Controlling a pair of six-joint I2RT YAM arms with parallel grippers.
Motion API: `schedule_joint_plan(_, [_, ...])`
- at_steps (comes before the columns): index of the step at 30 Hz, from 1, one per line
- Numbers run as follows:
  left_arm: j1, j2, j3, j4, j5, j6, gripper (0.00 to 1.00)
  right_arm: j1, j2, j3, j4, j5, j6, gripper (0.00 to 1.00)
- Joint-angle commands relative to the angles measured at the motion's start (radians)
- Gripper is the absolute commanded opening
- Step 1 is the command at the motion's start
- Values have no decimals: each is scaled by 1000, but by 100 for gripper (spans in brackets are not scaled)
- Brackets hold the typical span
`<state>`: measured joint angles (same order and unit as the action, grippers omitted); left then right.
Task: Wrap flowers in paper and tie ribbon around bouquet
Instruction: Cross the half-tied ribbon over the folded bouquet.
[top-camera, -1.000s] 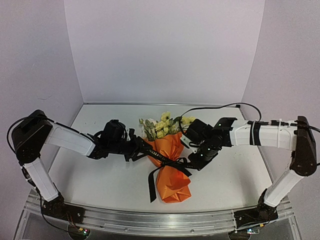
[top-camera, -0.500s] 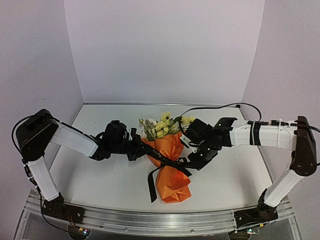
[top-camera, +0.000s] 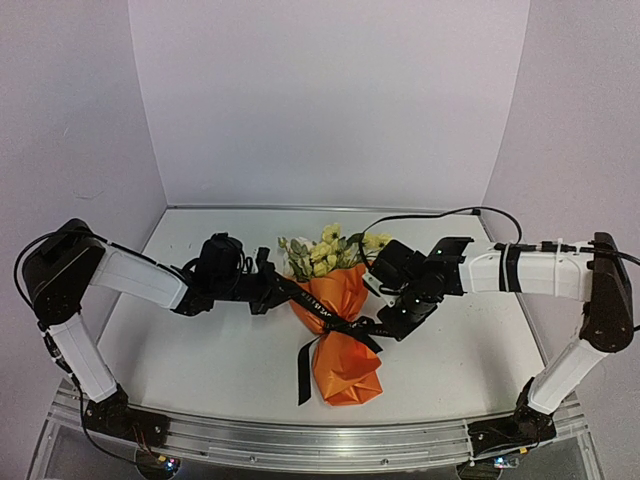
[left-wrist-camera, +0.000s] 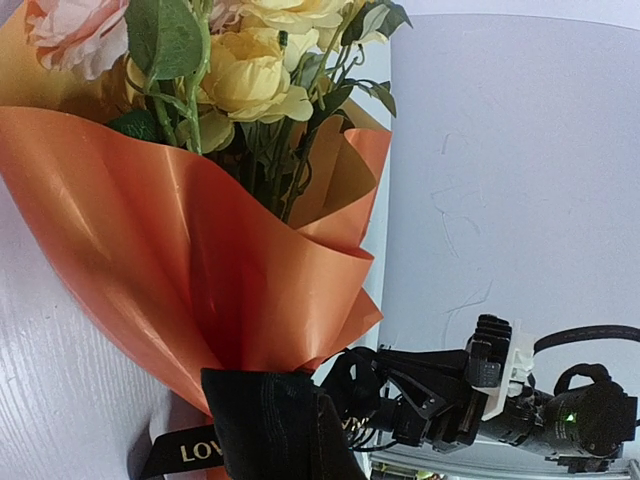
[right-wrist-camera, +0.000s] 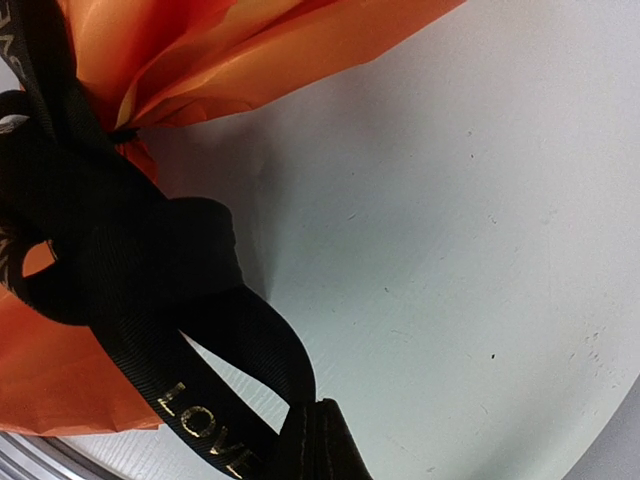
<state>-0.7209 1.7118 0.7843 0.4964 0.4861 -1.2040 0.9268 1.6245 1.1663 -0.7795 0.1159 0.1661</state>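
Flowers (top-camera: 325, 250) lie wrapped in paper (top-camera: 345, 368), the ribbon (top-camera: 303, 365) circles them, pinched by left end effector (top-camera: 276, 288) at 9 o'clock and right end effector (top-camera: 386, 323) at 3; tightening likely remains.

Yellow flowers (left-wrist-camera: 255, 75) poke from orange paper (left-wrist-camera: 190, 260) cone. Lettered black ribbon (left-wrist-camera: 183, 452) emerges from closed left tool (left-wrist-camera: 272, 428), against paper's lower edge.

This looks like a robotics lab, probably a small test cell. A white tabletop (top-camera: 190, 350) is enclosed by plain pale panels (top-camera: 330, 100) at its far edge and both side edges. Along its near edge an aluminium rail (top-camera: 300, 442) carries the left arm's base (top-camera: 110, 410) and the right arm's base (top-camera: 510, 430).
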Motion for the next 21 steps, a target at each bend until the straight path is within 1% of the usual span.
schedule_joint_plan(1, [16, -47, -14, -9, 37, 31, 0, 7, -24, -8, -4, 37, 6, 0])
schedule_joint_plan(12, [53, -66, -51, -55, 105, 85, 0, 7, -28, -20, -32, 43, 6, 0])
schedule_joint_plan(21, [78, -98, -78, -100, 111, 142, 0, 7, -34, -27, -50, 51, 19, 0])
